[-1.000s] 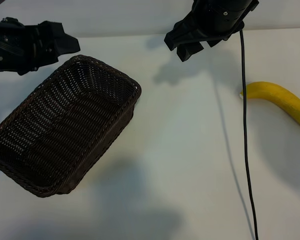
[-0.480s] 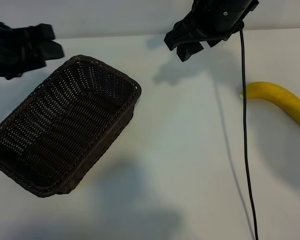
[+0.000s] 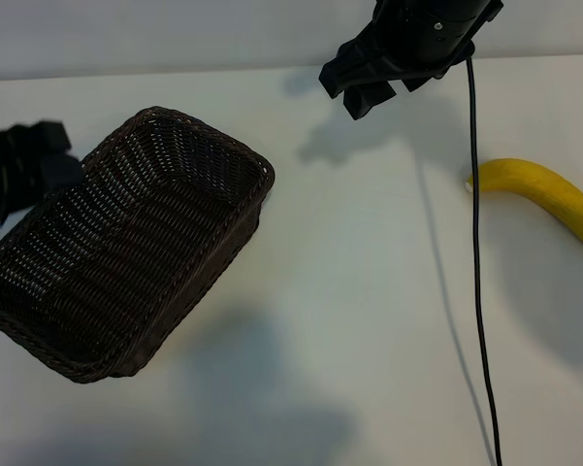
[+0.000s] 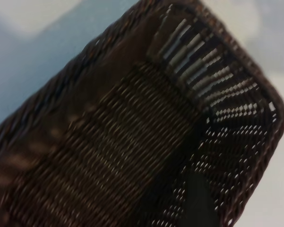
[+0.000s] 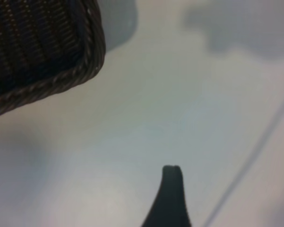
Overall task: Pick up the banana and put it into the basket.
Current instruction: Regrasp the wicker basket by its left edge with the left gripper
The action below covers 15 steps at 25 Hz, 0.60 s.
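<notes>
The yellow banana (image 3: 553, 197) lies on the white table at the far right, partly cut off by the view's edge. The dark brown wicker basket (image 3: 126, 243) sits slanted at the left and holds nothing. My left gripper (image 3: 50, 155) hovers at the basket's upper left rim with its two fingers apart and nothing between them. The left wrist view is filled by the basket's woven inside (image 4: 132, 132). My right gripper (image 3: 357, 89) hangs open over the table's far middle, well apart from the banana. One of its fingers (image 5: 172, 189) shows above bare table.
A black cable (image 3: 477, 272) runs from the right arm toward the table's front edge and crosses the banana's stem end. A basket corner (image 5: 47, 56) shows in the right wrist view. Bare white table (image 3: 369, 291) lies between basket and banana.
My left gripper has swung from beyond the basket's far corner down to its upper left rim. The right arm, banana and basket have not moved.
</notes>
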Each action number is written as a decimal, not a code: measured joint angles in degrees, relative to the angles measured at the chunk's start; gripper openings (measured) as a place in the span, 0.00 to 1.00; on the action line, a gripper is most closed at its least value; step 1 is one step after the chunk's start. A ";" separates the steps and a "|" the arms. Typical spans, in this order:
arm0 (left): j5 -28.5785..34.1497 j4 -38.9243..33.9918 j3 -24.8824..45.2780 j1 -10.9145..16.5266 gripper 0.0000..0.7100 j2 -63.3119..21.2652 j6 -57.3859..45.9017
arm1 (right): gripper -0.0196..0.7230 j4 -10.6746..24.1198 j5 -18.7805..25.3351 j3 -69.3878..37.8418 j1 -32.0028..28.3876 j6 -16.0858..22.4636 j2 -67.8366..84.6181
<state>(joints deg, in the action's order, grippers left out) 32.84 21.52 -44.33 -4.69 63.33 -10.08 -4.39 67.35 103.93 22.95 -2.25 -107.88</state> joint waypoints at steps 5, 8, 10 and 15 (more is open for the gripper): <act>0.00 -0.94 4.42 0.00 0.74 -3.80 -4.97 | 0.83 0.00 0.58 0.00 0.00 -0.18 0.00; -1.11 -1.44 6.44 0.00 0.74 -6.90 -11.02 | 0.83 0.00 1.01 0.00 0.00 -0.30 0.00; -3.50 -2.69 8.29 0.00 0.74 -9.50 -16.20 | 0.83 0.00 1.27 0.00 0.00 -0.40 0.00; -4.39 -12.51 12.13 0.00 0.74 -13.99 -27.19 | 0.83 0.00 1.46 0.00 0.00 -0.85 0.00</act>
<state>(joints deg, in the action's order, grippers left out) 28.45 9.01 -32.20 -4.69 49.34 -37.27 -4.39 68.81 103.93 22.95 -3.11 -107.88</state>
